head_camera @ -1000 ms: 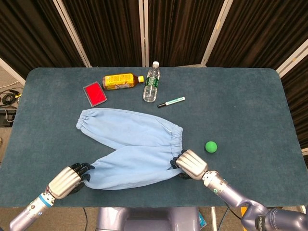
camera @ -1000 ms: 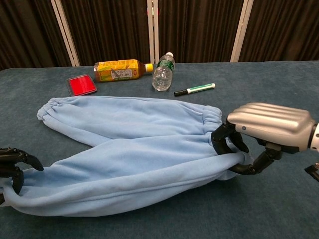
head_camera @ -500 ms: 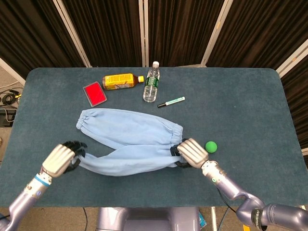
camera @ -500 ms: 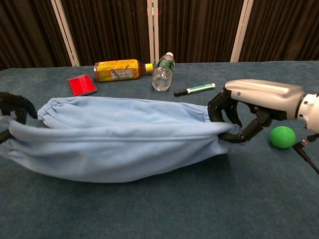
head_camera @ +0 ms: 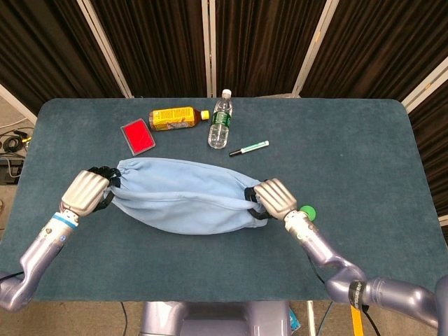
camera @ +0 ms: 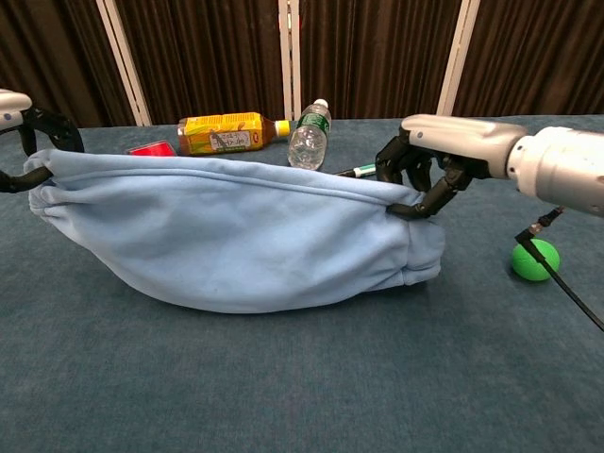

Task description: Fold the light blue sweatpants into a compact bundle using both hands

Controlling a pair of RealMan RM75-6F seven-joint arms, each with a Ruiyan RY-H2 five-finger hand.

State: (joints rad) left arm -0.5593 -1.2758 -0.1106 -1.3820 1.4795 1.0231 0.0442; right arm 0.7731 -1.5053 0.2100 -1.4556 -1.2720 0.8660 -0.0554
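The light blue sweatpants (head_camera: 183, 195) (camera: 236, 236) hang lifted as one long drooping bundle across the middle of the table, one leg laid over the other. My left hand (head_camera: 85, 192) (camera: 24, 132) grips the left end of the cloth. My right hand (head_camera: 274, 199) (camera: 444, 160) grips the right end near the elastic waistband. Both hands hold their ends above the tabletop, and the fabric's belly sags onto the table between them.
At the back of the blue-green table (head_camera: 364, 154) lie a red box (head_camera: 138, 136), an orange bottle (head_camera: 175, 117), a clear water bottle (head_camera: 220, 120) and a marker (head_camera: 249, 148). A green ball (head_camera: 308, 211) (camera: 533, 260) sits just right of my right hand.
Both hands carried the near leg up and away from me, laying it over the far leg. The pants went from a V shape to one stacked bundle.
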